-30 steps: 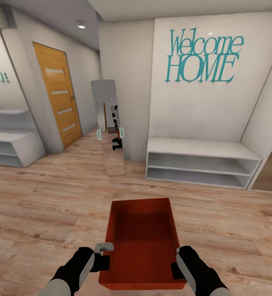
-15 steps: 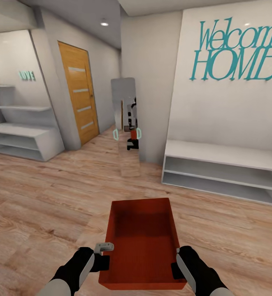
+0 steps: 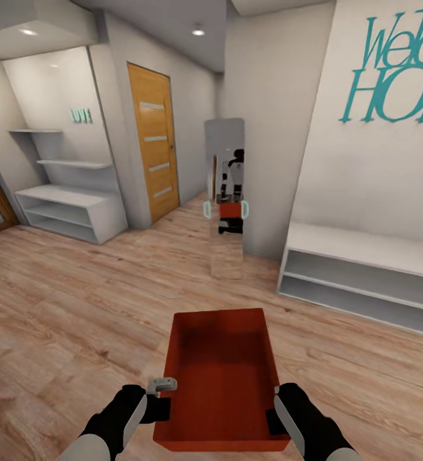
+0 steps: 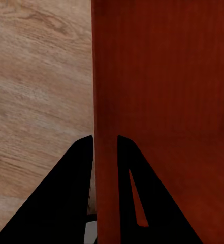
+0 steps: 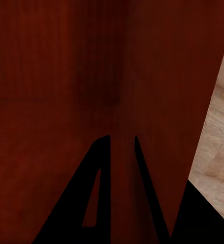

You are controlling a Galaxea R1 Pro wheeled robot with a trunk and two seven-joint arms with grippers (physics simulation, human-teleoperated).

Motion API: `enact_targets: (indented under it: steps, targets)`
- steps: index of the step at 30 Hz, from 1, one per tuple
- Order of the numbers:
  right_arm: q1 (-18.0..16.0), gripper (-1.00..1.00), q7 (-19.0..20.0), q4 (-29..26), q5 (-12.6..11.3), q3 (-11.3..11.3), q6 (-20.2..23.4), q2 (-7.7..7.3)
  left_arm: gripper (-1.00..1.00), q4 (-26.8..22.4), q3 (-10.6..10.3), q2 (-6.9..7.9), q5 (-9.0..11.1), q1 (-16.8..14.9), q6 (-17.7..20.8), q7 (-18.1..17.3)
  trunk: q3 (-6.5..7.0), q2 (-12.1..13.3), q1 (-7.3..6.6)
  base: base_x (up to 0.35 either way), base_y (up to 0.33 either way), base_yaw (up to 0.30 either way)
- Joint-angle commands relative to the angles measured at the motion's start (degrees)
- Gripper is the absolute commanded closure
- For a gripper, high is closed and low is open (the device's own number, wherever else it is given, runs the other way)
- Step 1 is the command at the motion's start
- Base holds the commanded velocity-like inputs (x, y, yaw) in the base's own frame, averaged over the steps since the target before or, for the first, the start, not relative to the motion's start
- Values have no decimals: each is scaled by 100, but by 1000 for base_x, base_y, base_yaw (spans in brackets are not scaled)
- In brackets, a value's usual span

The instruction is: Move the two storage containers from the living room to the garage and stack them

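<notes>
One red-orange storage container (image 3: 223, 378) hangs low in front of me over light wood-plank flooring (image 3: 77, 301), open side up and with nothing in it. My left gripper (image 3: 163, 403) is shut on its left wall near the close corner. My right gripper (image 3: 275, 410) is shut on its right wall. In the left wrist view the two black fingers straddle the thin red wall (image 4: 162, 76), with the gripper (image 4: 105, 145) pinching it. The right wrist view shows the same pinch by that gripper (image 5: 121, 140) on the container (image 5: 51, 66). The garage is out of view.
A tall mirror (image 3: 227, 198) stands ahead and reflects the robot with the bin. An orange wooden door (image 3: 153, 150) is left of it. White shelf units stand at the left (image 3: 70, 205) and right (image 3: 365, 256). Teal wall lettering (image 3: 397, 70) is above the right one.
The whole picture has shifted right, so the camera has turned left. Container and both grippers keep the same place in the view, still clamped.
</notes>
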Motion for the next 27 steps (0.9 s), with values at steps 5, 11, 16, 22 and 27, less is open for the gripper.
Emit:
enact_targets:
  steps: [5,11,16,22,27]
  targets:
    - [-5,100,-23,-12,-374,10,-49,78,100,-4,15,-11,105,-2,37,-19,-13,-4,3,321,110,49]
    - [-4,100,-23,-15,-374,10,-49,78,100,-7,15,-11,105,-2,37,-19,-13,-4,3,327,70,4]
    - [-5,100,-23,-15,-374,10,-49,77,100,-8,15,-11,105,-1,37,-18,-13,-4,3,332,8,0]
    - [-5,100,-23,-19,-374,10,-49,77,100,-9,15,-11,105,-2,37,-19,-13,-4,3,332,1,0]
    - [-5,100,-23,-20,-374,10,-49,78,100,-6,15,-11,105,-2,37,-19,-13,-4,3,333,0,0]
